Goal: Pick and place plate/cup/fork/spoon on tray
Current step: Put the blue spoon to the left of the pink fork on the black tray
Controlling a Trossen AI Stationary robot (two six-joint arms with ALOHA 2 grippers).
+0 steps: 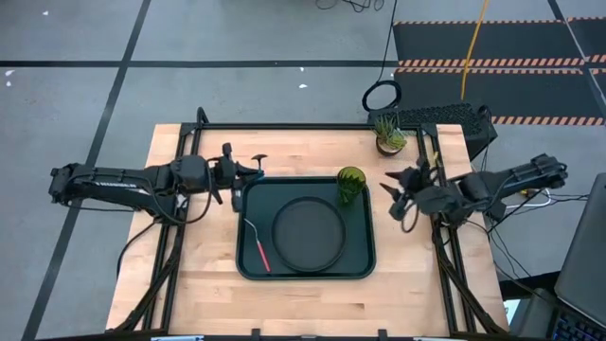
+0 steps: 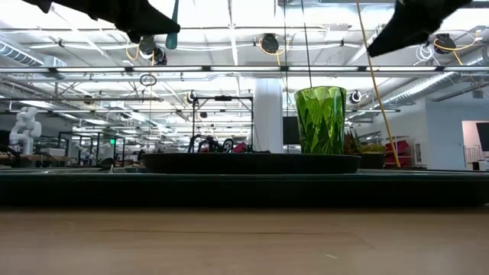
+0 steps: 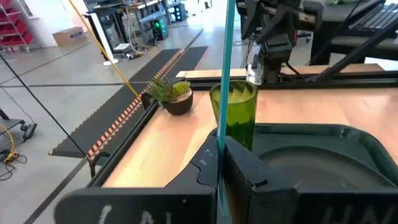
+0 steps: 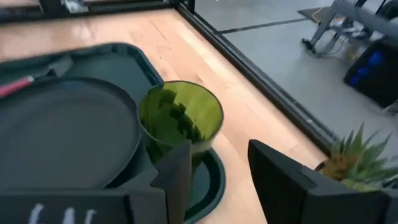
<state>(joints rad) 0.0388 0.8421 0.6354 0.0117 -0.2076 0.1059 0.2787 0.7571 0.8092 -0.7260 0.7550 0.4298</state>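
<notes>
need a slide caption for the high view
Plate, fork and cup on the tray; left hand holds the spoon at its edge.

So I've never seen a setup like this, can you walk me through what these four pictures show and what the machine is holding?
It is a robot with two dark arms at a wooden table, each ending in a two-finger gripper.

One picture looks straight down, one looks level across the tabletop, and two come from cameras on the arms' wrists.

On the table lies a dark green tray. In it are a round dark plate, a red-handled fork and a green cup in one corner. A small potted plant stands beside the tray.

The left gripper is shut on a blue-handled spoon at the tray's edge. The right gripper is open and empty, close to the cup.
</notes>
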